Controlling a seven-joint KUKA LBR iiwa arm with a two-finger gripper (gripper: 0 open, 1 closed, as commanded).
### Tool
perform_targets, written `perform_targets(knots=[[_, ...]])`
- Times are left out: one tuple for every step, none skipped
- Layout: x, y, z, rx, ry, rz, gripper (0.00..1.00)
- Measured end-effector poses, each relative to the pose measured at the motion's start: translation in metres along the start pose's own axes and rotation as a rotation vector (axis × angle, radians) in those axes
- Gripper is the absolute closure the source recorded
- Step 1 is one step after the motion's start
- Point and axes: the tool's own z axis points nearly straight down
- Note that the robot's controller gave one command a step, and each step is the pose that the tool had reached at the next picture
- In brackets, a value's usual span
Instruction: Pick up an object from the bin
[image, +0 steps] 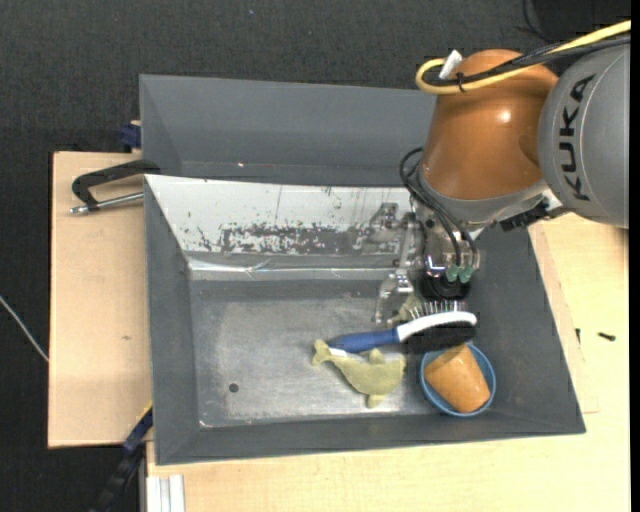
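While the gripper (426, 294) hangs low over the right half of the bin (270, 400), three things lie close together beneath and in front of it. Nearest is a brush (408, 333) with a blue handle and a white head with dark bristles. It lies almost level across the floor, its head right under the gripper and its handle pointing left. Whether the gripper touches the head I cannot tell. Just in front of the handle lies a pale yellow-green toy (368, 374) shaped like a small whale, its tail up by the handle's free end; whether the two touch is unclear. To the right of the toy stands a blue bowl (489, 378) with an orange lump (458, 378) inside it. The brush head reaches over the bowl's back rim, so the bowl crowds the gripper on the near side. The bin's right wall stands close beside bowl and gripper. The left half of the floor is bare metal, and the back wall is streaked with dark specks.

The orange cover (490, 120) on the wrist hides the bin's back right corner and much of the gripper's upper body. Lower down, cables, dark parts and shiny metal run together, so I cannot tell whether the gripper is spread or closed, nor whether anything is in it. What the orange lump is I cannot make out. The arm itself is cut off at the right.
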Motion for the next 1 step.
perform_targets(knots=[[0.0538, -0.0081, 0.1271, 0.0, 0.009, -0.304, 0.0]])
